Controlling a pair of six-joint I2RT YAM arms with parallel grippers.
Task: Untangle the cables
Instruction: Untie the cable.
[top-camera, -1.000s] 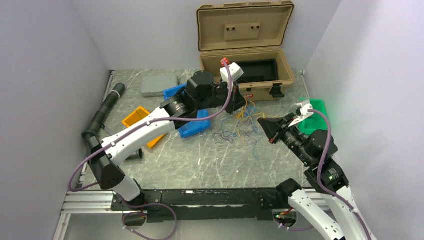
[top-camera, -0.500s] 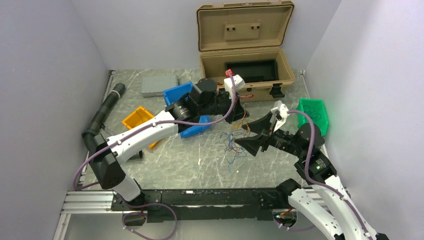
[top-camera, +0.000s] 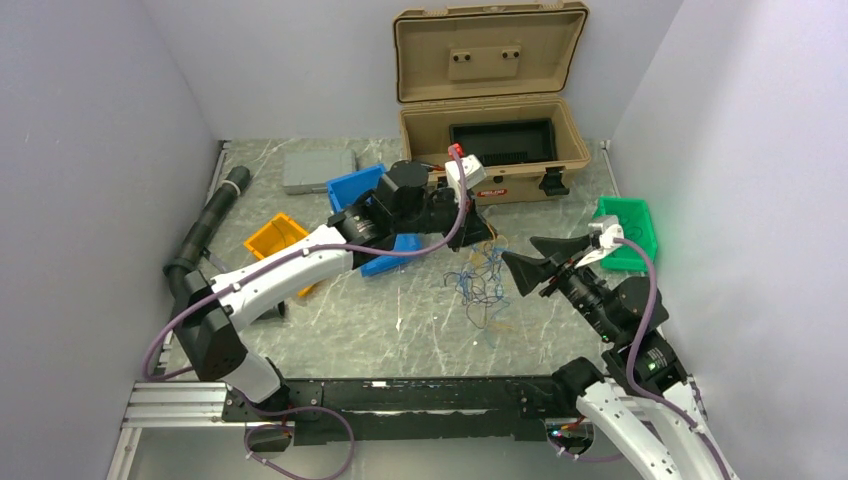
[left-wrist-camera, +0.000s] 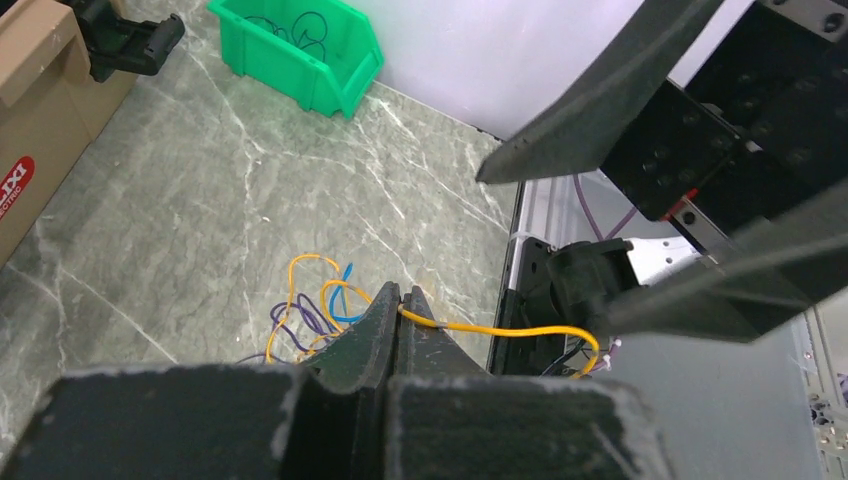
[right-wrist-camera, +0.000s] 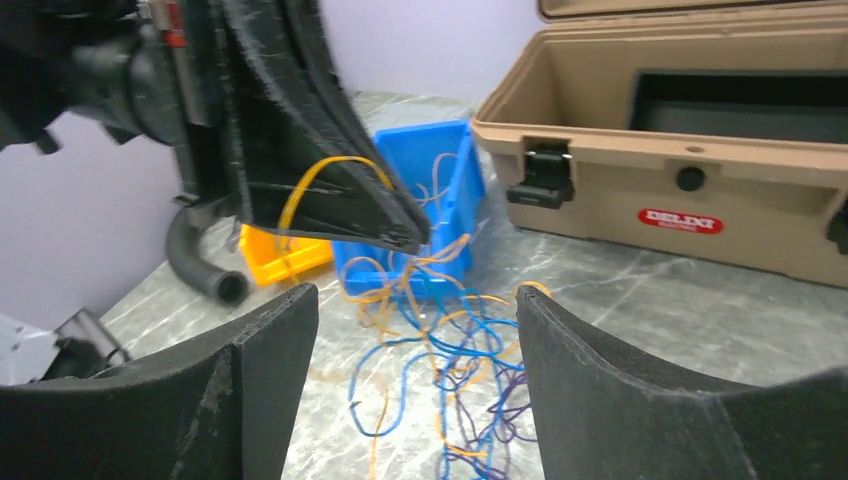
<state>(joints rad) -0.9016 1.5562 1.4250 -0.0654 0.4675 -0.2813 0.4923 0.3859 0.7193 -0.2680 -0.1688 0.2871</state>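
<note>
Left fingers (left-wrist-camera: 375, 330) clamped on thin yellow wire (left-wrist-camera: 500, 329); right fingers (right-wrist-camera: 250, 390) apart, facing blue-purple-orange wire tangle (top-camera: 480, 285) hanging above grey marbled table (top-camera: 330, 320)

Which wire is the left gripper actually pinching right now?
The yellow wire, clamped in the shut left gripper; the blue and purple wires are loose beneath it.

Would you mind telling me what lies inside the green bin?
A few thin dark cables coil inside the green bin.
</note>
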